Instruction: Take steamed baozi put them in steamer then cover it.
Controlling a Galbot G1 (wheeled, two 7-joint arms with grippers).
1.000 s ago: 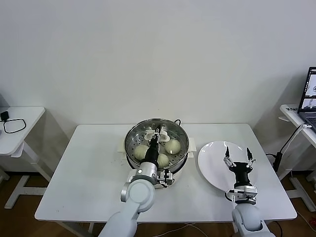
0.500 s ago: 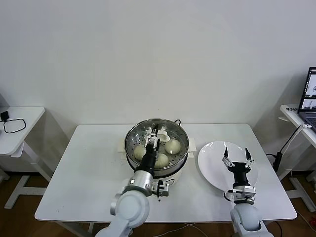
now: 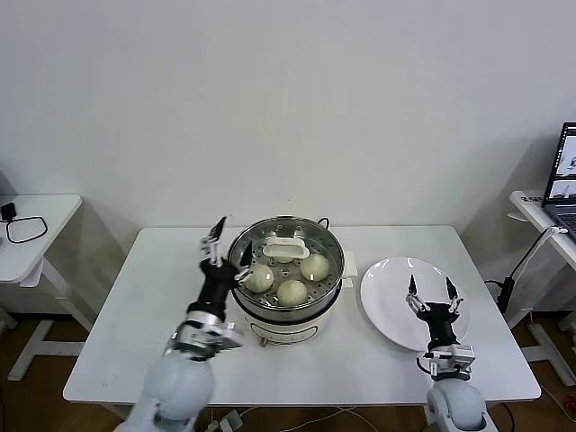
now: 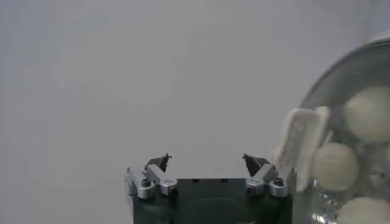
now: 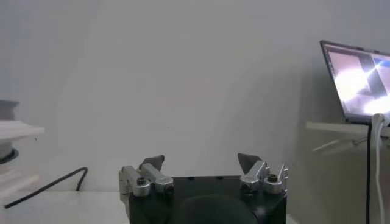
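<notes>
Baozi [image 3: 292,292] sit inside the steamer [image 3: 286,310] at the table's [image 3: 135,333] centre, under the cover [image 3: 284,246] whose cream handle shows above them, so the task looks about done. Your main risk, as I judge it, is the left gripper [image 3: 221,248]: it hangs with fingers spread just beside the pot's left rim, and a careless swing could knock the lid askew. Your right gripper [image 3: 429,298] hovers over the white plate [image 3: 382,292], fingers apart and holding nothing.
</notes>
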